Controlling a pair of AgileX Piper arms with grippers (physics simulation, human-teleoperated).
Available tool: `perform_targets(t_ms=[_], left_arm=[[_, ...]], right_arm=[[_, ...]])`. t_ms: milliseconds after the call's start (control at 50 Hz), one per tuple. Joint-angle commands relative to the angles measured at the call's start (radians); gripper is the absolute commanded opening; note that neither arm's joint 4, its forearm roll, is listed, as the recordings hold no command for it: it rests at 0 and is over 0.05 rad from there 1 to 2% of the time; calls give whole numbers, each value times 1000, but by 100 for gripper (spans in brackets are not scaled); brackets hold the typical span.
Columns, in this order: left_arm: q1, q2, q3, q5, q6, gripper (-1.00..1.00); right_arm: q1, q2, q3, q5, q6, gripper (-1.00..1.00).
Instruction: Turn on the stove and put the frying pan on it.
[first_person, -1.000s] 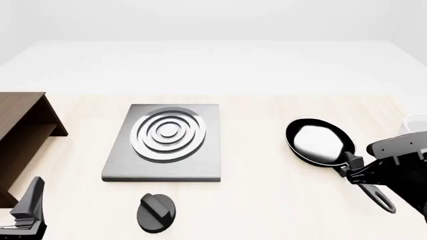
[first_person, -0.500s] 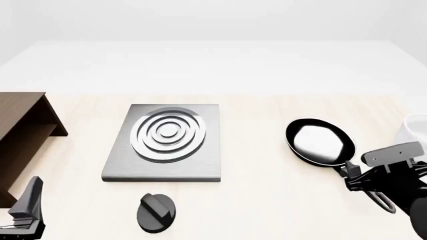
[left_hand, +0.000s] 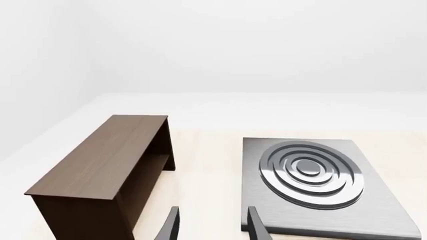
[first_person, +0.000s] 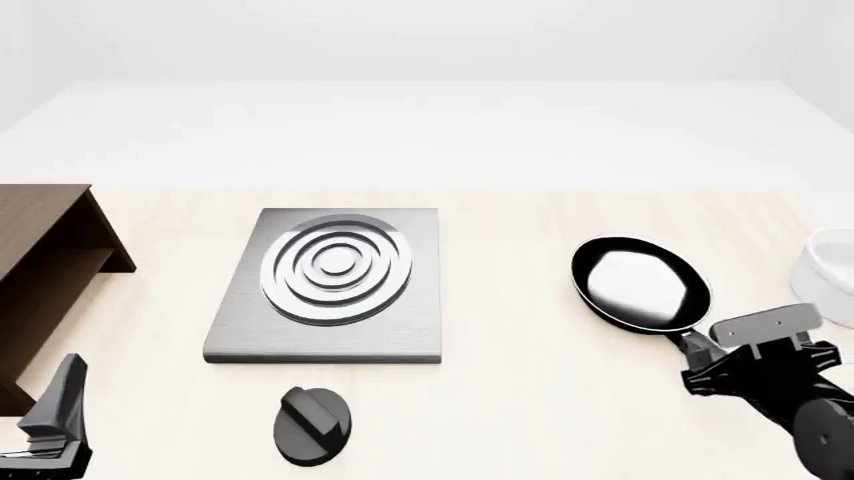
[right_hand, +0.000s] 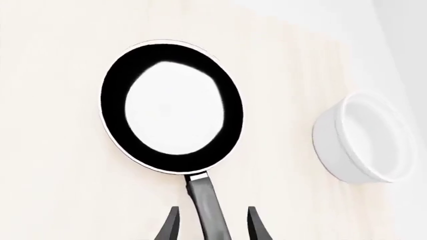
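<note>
Frying pan (first_person: 638, 282) sits on the bench (first_person: 534, 380), right of the stove (first_person: 334, 283), nothing in it. My right fingers (right_hand: 172, 226) are spread either side of its handle (right_hand: 208, 210), contact unclear. Handle end hidden under my right gripper (first_person: 714, 362). Left fingers (left_hand: 171, 226) spread, holding nothing. White bowl (right_hand: 363, 138) nearby, cropped in front view.

Front camera high, overlooks table (first_person: 534, 380); wrist cameras nearer, forward-facing.
</note>
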Motion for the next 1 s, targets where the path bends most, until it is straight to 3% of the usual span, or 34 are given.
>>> perform_targets(t_ms=[20,400,740,760,1000], left_arm=[[0,0,-1,1,1,100],[2,0,-7,7,0,100],[2,0,-4,9,-2,100],[3,0,-4,8,-3,100],[1,0,-4,6,-1,100]], right_arm=[[-11,117,21,-104,6,100],[-61,242,7,-201,-19,100],[-72,268,-14,-201,-15,100],[-78,258,7,-235,-47,-100],[-30,111,22,-159,-12,-100]])
